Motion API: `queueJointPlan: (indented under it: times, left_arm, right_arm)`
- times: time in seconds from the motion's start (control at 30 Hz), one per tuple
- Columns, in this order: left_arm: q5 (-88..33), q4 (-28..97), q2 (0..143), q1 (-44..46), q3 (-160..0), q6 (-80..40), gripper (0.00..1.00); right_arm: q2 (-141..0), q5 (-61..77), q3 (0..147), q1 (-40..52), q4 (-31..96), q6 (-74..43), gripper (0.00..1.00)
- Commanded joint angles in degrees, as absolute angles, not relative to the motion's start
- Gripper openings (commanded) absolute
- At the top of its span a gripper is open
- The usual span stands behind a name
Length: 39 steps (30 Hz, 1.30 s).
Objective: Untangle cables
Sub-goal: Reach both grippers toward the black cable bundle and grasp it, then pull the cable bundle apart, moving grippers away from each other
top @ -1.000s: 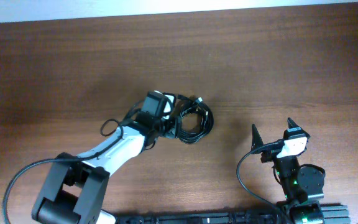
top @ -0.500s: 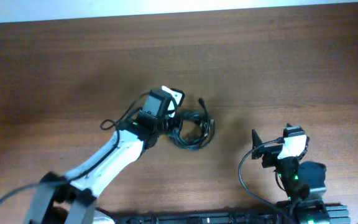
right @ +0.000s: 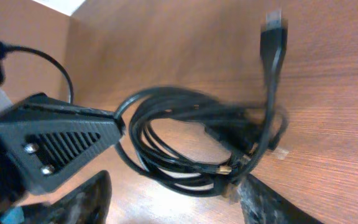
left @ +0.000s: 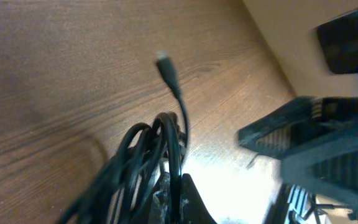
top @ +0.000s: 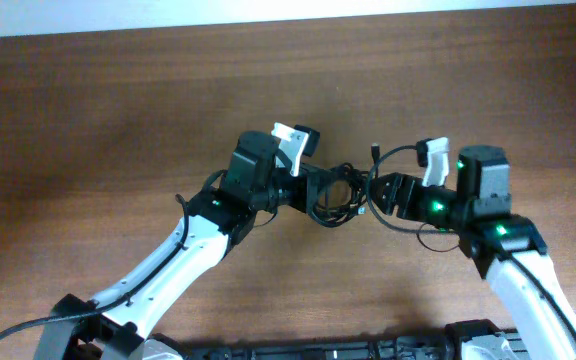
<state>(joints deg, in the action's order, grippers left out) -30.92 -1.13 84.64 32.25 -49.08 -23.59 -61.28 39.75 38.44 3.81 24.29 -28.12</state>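
The cables (top: 334, 194) form one compact coil of black cord. It lies directly between the two grippers, its long axis running from one to the other. One free plug end (right: 273, 30) stands clear of the coil on a short straight length, pointing away from both arms towards the far edge of the table (top: 118, 100). A second, smaller connector sits inside the loops on the right gripper's side.

The left gripper (top: 306, 190) is closed on the coil's near end. In the left wrist view the cords converge at its fingertip at the bottom of the frame. The right gripper (top: 374, 192) is spread wide, facing the left one, with the coil's other end in the gap. Its fingers (right: 87, 198) stand either side of the loops, and contact cannot be confirmed. One ribbed finger of the left gripper appears just beyond the coil in the right wrist view.
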Motion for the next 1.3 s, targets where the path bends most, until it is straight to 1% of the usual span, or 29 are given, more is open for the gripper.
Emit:
queueJointPlan:
  times: [0.0,0.1,0.17,0.2,0.27,0.3,0.37,0.43,0.5,0.53,0.6,0.63,0.7,0.73,0.77,0.8,0.83,0.87,0.9,0.93,0.97,1.0,1.03,1.07,1.1,1.13,1.2,1.23,1.27]
  left_arm:
    - [-32.84,-2.37,83.33,32.60,-50.04,-24.86,0.00]
    - [-33.56,-2.35,83.33,32.64,-50.04,-26.37,0.00]
    - [-35.22,-2.09,83.33,32.64,-50.04,-26.65,0.00]
    - [-35.70,-2.13,83.33,32.97,-50.04,-28.03,0.00]
    - [-35.68,-2.09,83.33,34.20,-50.04,-28.56,0.00]
    - [-35.70,-2.13,83.33,34.87,-50.04,-30.59,0.00]
    - [-35.88,-2.13,83.33,35.53,-50.04,-30.87,0.00]
    - [-37.71,-3.05,83.26,35.75,-50.04,-31.92,0.00]
    - [-41.41,-5.10,83.26,35.86,-50.04,-31.94,0.00]
    - [-42.92,-5.37,83.26,35.86,-50.04,-31.92,0.00]
    - [-45.91,-5.19,83.26,35.86,-50.04,-31.90,0.00]
    - [-45.84,-4.43,83.26,35.86,-50.02,-31.86,0.00]
    - [-45.04,-3.68,83.29,35.86,-49.98,-31.03,0.00]
    - [-39.31,-0.27,83.29,35.86,-49.98,-29.10,0.00]
    - [-29.41,5.65,83.29,35.86,-49.98,-26.87,0.00]
    - [-14.44,13.58,83.40,35.86,-49.98,-26.65,0.00]
    - [-13.45,15.20,83.64,35.86,-49.98,-26.63,0.05]
    - [-13.47,16.34,83.85,35.86,-49.98,-26.65,0.45]
    - [-12.53,18.33,84.07,35.83,-49.93,-26.65,0.81]
    - [-10.39,19.77,84.09,35.83,-49.93,-26.65,0.82]
    - [-6.79,22.11,84.09,35.79,-49.93,-26.63,0.87]
    - [-4.56,24.16,84.12,35.66,-49.93,-26.63,0.89]
    - [-4.86,24.58,84.12,35.03,-49.93,-26.68,0.90]
    - [-4.78,25.63,84.12,32.99,-49.93,-26.00,0.94]
    - [-4.71,26.72,84.12,31.00,-49.93,-26.00,0.96]
    - [-5.80,28.01,84.12,28.29,-49.93,-25.04,0.96]
    - [-15.33,28.03,84.82,25.34,-49.91,-18.20,0.98]
    - [-23.66,28.14,86.70,24.43,-49.91,-12.43,0.99]
    - [-24.73,28.16,88.75,24.43,-49.91,-11.86,0.99]
  right_arm:
    - [-67.59,48.47,38.92,4.12,24.16,-32.18,0.61]
    - [-71.46,48.45,38.92,4.12,22.63,-32.88,0.59]
    - [-71.79,46.17,38.92,4.12,18.11,-40.40,0.50]
    - [-71.79,42.59,38.89,4.12,17.72,-45.84,0.48]
    - [-71.79,40.03,38.89,4.14,17.69,-52.18,0.45]
    - [-71.79,38.20,38.89,4.12,17.72,-55.07,0.38]
    - [-71.79,36.73,38.89,4.12,17.69,-58.52,0.36]
    - [-71.85,36.32,38.89,4.12,17.74,-61.67,0.26]
    - [-71.85,36.05,38.85,4.14,17.76,-62.89,0.25]
    - [-71.96,35.55,38.81,4.16,17.98,-62.89,0.10]
    - [-72.01,35.31,38.81,4.16,17.63,-62.89,0.09]
    - [-72.01,35.29,38.81,4.16,17.56,-62.87,0.04]
    - [-72.01,35.31,38.81,4.19,17.61,-62.28,0.04]
    - [-72.01,35.29,38.81,4.16,17.74,-59.96,0.04]
    - [-72.01,35.24,38.81,4.16,18.09,-55.96,0.04]
    - [-72.01,35.24,38.81,4.16,19.94,-53.34,0.04]
    - [-72.01,35.20,38.81,4.16,20.82,-52.66,0.04]
    - [-72.01,35.27,38.81,4.16,21.65,-52.05,0.04]
    - [-72.01,35.27,38.81,4.16,22.55,-51.68,0.06]
    - [-72.01,35.29,38.81,4.16,22.76,-51.18,0.09]
    - [-72.01,35.27,38.81,4.16,23.75,-51.11,0.12]
    - [-72.01,35.29,38.81,4.16,23.81,-49.63,0.21]
    - [-72.01,35.27,38.81,4.16,24.16,-48.31,0.33]
    - [-72.01,35.27,38.81,4.19,24.47,-44.29,0.46]
    - [-72.01,35.22,38.81,4.19,24.18,-35.86,0.54]
    - [-72.01,34.74,38.92,4.16,22.81,-25.50,0.66]
    - [-72.01,29.87,39.72,4.19,21.47,-14.57,0.69]
    - [-72.01,26.30,40.21,4.19,20.43,-9.93,0.69]
    - [-72.01,25.82,40.38,4.19,19.00,-6.87,0.69]
